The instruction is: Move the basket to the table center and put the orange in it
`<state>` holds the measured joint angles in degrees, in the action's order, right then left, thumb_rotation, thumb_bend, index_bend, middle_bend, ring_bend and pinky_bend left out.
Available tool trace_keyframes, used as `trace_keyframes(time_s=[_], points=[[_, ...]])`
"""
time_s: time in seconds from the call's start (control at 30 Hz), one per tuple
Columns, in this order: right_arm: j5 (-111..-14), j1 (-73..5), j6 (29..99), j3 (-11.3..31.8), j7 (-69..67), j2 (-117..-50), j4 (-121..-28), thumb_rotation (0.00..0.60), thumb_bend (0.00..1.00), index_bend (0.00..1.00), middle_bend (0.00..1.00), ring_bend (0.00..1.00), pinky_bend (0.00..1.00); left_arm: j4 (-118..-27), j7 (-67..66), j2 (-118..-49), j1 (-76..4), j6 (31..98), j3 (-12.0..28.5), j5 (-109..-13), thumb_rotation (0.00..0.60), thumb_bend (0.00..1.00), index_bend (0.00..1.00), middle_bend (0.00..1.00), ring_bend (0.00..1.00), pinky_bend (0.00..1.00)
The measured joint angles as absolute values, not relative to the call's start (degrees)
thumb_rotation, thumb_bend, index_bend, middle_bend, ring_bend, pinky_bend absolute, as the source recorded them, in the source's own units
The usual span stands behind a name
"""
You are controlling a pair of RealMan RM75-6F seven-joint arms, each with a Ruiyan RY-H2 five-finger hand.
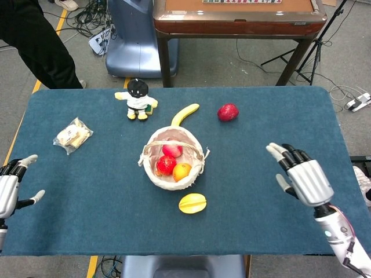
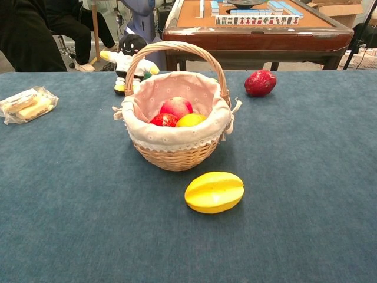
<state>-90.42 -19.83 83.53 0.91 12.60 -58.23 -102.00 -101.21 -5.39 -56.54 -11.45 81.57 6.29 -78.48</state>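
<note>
Finally nested: round orange [image 1: 181,171] inside pink-lined wicker basket [image 1: 191,175] at mid-table.
Hovered well apart, fingers spread, holding nothing: right hand [image 1: 303,176], left hand [image 1: 10,186].

Doll [image 1: 138,98], banana [image 1: 185,114], starfruit [image 2: 214,191], snack packet [image 1: 72,136].
</note>
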Motion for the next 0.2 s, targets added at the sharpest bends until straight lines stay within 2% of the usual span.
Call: trace_keyframes(time_s=[0.2], points=[[-87.3, -15.1, 86.9, 0.3, 12.3, -57.5, -99.7, 0.6, 0.42, 0.14, 0.21, 0.18, 0.37, -101.1, -6.4, -57.4, -10.4, 82.9, 5.6, -79.0, 0.6, 0.21, 0.2, 0.23, 0.17, 0.22]])
